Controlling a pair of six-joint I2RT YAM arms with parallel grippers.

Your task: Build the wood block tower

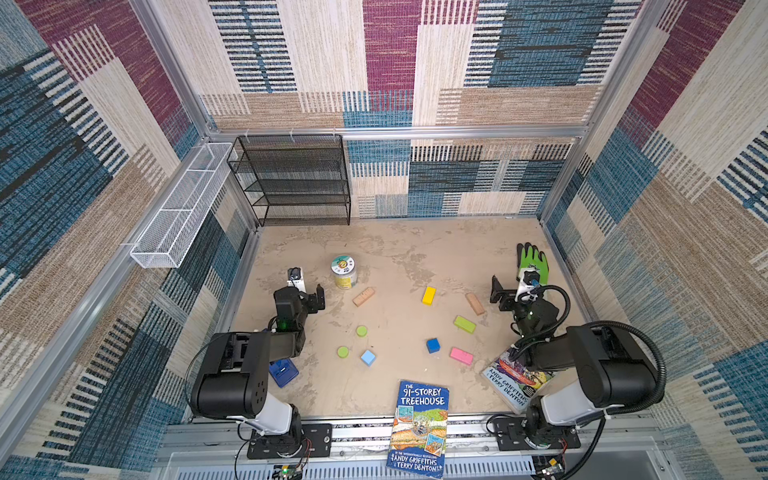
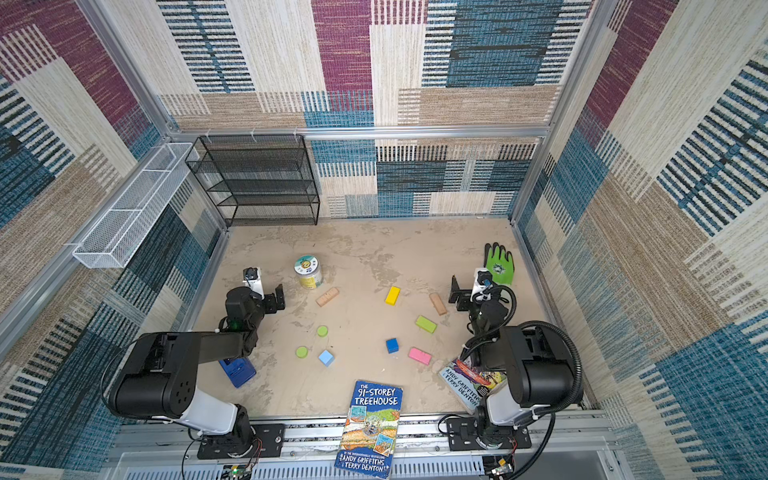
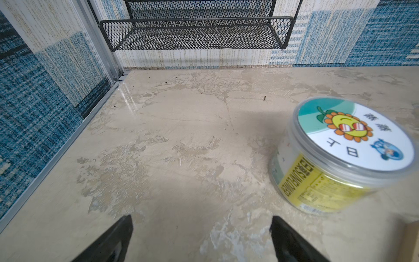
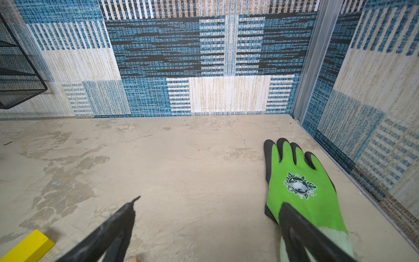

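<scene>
While hovering at opposite bench [image 1: 395, 249] sides, left jaws and right jaws gape fully, gripping nothing; wood blocks [image 1: 433, 345] lie scattered mid-bench, none stacked, one tan bar [image 1: 363, 296] near the tin [image 1: 344, 272], yellow oblong [image 1: 429, 296] right of it.

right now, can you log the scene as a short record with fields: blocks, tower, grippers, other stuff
blocks: nine, separate, each lying on the table: tan bar by the tin, other tan bar, yellow oblong, lime oblong, pink oblong, dark-blue cube, light-blue cube, lime round piece, second lime round piece
tower: not started, nothing stacked
left gripper: open, empty, near the tin
right gripper: open, empty, near the glove
other: book at the front edge; second book and dark-blue case partly under the arms
</scene>
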